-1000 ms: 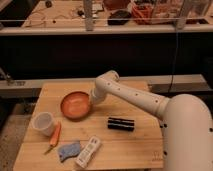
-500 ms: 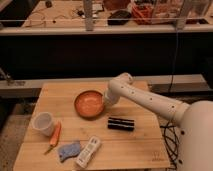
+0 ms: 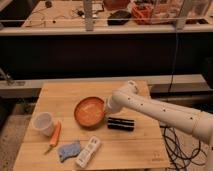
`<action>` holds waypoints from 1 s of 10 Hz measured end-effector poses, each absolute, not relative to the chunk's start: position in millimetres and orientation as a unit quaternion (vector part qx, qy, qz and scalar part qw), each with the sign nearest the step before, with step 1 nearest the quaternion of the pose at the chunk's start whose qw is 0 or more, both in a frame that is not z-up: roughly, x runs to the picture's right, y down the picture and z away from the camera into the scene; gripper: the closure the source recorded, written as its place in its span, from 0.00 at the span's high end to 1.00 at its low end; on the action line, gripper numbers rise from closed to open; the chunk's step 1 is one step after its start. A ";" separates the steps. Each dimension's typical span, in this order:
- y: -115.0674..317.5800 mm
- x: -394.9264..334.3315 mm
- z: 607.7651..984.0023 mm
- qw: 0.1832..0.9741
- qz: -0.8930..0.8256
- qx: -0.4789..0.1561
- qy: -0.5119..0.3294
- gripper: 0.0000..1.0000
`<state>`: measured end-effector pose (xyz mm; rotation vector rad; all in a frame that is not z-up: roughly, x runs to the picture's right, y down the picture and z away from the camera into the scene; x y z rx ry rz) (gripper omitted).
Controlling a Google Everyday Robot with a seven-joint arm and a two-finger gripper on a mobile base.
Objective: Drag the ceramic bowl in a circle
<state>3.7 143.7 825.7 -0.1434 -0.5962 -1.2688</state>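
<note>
The ceramic bowl [image 3: 89, 112] is round, shallow and orange-brown with a paler inside. It sits on the wooden table [image 3: 65, 95], near the middle. My gripper [image 3: 106, 108] is at the bowl's right rim, at the end of the white arm [image 3: 150, 107] that reaches in from the right. The wrist hides where the gripper meets the rim.
A white cup [image 3: 43, 123] stands at the left. An orange carrot [image 3: 55, 136], a blue object [image 3: 69, 150] and a white remote-like object [image 3: 88, 151] lie near the front. A black object [image 3: 121, 123] lies just right of the bowl, under the arm. A dark shelf runs behind the table.
The bowl and my gripper moved together to the right, then a little toward the table's front. The other objects have not moved.
</note>
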 end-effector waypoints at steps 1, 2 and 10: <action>148.7 -3.2 821.2 0.756 -0.589 -0.063 -0.278 0.00; 155.2 -15.7 815.2 0.747 -0.599 -0.059 -0.283 0.00; 111.3 -73.2 867.6 0.714 -0.621 -0.055 -0.318 0.00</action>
